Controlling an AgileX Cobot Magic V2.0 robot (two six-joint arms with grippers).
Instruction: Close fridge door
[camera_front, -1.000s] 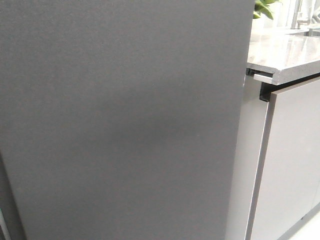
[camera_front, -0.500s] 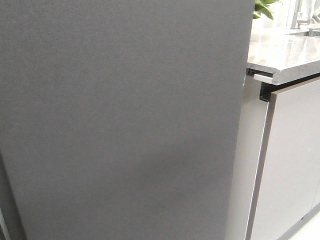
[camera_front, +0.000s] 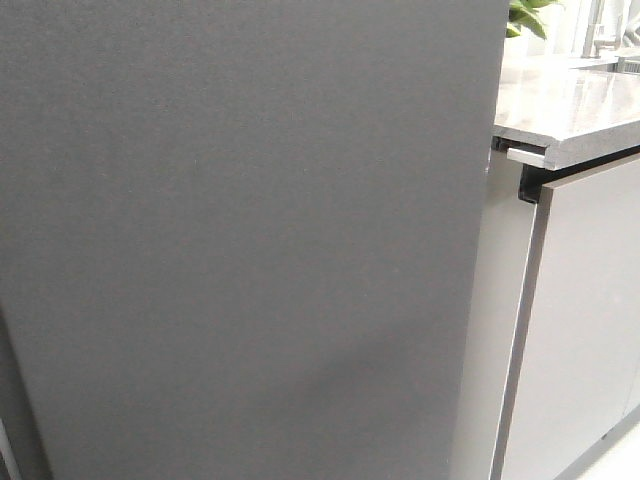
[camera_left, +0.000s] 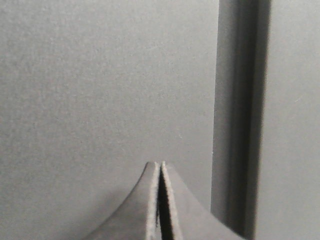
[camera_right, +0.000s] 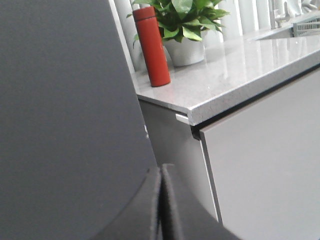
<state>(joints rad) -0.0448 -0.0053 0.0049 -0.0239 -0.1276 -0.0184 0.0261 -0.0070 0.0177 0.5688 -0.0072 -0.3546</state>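
The fridge door (camera_front: 240, 240) is a large flat matte dark-grey panel that fills most of the front view; only its outer face shows. It also fills the left wrist view (camera_left: 100, 85) and the near side of the right wrist view (camera_right: 65, 125). My left gripper (camera_left: 159, 165) is shut and empty, its tips close against the door face, beside a dark vertical gap (camera_left: 240, 115). My right gripper (camera_right: 161, 167) is shut and empty, at the door's right edge. Neither gripper shows in the front view.
A speckled stone countertop (camera_front: 570, 110) juts out right of the door, above a pale-grey cabinet panel (camera_front: 590, 330). On the countertop (camera_right: 240, 70) stand a red bottle (camera_right: 151, 45) and a potted plant (camera_right: 182, 27).
The view is nearly the same; a faint shadow on the door face has slid lower and to the right.
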